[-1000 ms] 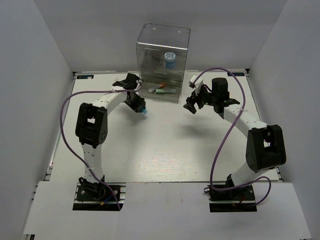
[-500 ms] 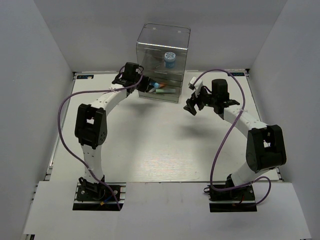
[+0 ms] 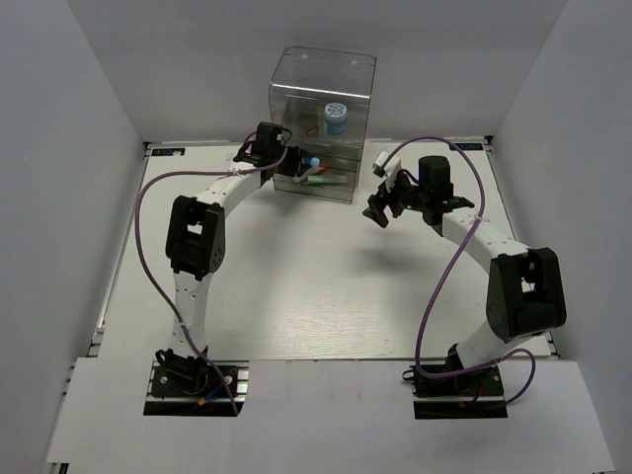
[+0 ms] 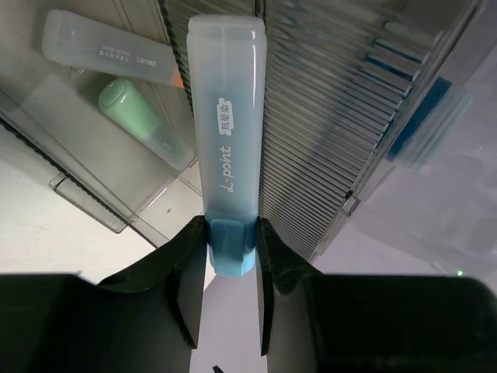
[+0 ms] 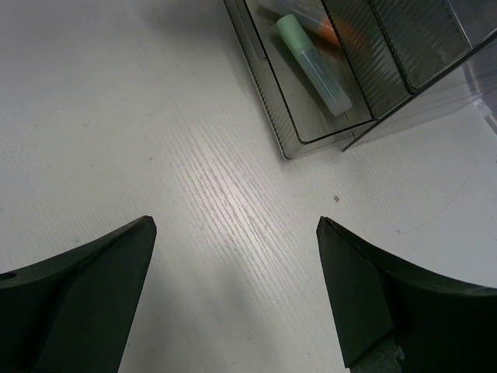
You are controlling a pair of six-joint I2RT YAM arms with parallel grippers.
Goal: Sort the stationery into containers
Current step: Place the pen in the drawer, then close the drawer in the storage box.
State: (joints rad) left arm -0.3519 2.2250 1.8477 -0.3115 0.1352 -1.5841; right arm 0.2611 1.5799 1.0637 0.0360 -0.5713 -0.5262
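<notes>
The clear box unit [image 3: 321, 123] with grey drawers stands at the table's far middle, with a round blue-white pot [image 3: 336, 119] inside its upper part. Its bottom drawer [image 5: 291, 136] is pulled out and holds a green marker [image 5: 313, 62] and an orange-capped white marker [image 4: 101, 48]. My left gripper [image 3: 296, 161] is shut on a blue marker [image 4: 226, 116] by its blue end, held at the drawer stack's left front, above the open drawer. My right gripper [image 3: 380, 209] is open and empty over bare table to the right of the unit.
The white table [image 3: 316, 276] is walled by grey panels on the left, right and back. The purple cables loop beside both arms. The drawer stack's ribbed fronts [image 4: 342, 101] are very close to the left gripper.
My left gripper has carried the blue marker from in front of the unit's left corner up and over to the drawer stack's front. The right arm has barely moved.
</notes>
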